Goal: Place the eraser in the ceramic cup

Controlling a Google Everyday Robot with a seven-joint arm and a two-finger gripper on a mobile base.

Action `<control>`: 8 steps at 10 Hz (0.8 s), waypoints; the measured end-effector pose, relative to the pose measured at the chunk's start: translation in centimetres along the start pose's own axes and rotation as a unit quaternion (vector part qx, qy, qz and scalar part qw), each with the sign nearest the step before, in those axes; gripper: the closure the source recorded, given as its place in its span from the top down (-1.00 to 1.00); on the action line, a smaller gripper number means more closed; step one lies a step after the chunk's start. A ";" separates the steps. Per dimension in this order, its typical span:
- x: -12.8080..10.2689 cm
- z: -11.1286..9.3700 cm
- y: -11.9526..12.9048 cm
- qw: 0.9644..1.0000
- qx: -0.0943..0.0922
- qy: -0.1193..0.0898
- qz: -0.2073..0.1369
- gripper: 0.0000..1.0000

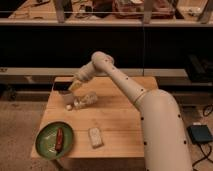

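The eraser (60, 86), a flat black block, shows at the back left of the wooden table (115, 125), right at the tip of my gripper (70, 90). The ceramic cup (65, 97), small and white, stands just below the gripper and the eraser. The arm reaches in from the right, over the table's back edge. I cannot tell whether the eraser is held or rests on the cup's rim.
A white bottle-like object (86, 101) lies just right of the cup. A small white bit (68, 107) lies in front of the cup. A pale whitish block (95, 137) lies near the front edge. A green plate (47, 145) with a red item (59, 138) sits at the front left.
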 end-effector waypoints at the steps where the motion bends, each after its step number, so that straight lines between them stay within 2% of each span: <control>1: -0.1 0.0 0.0 1.000 -0.001 -0.001 0.001 0.59; 5: 0.1 -0.1 0.0 1.000 -0.003 0.000 0.005 0.60; 7: 1.4 -1.1 -0.4 1.000 0.002 0.016 0.008 0.60; 8: 2.9 -2.4 -0.9 0.999 0.008 0.031 0.012 0.60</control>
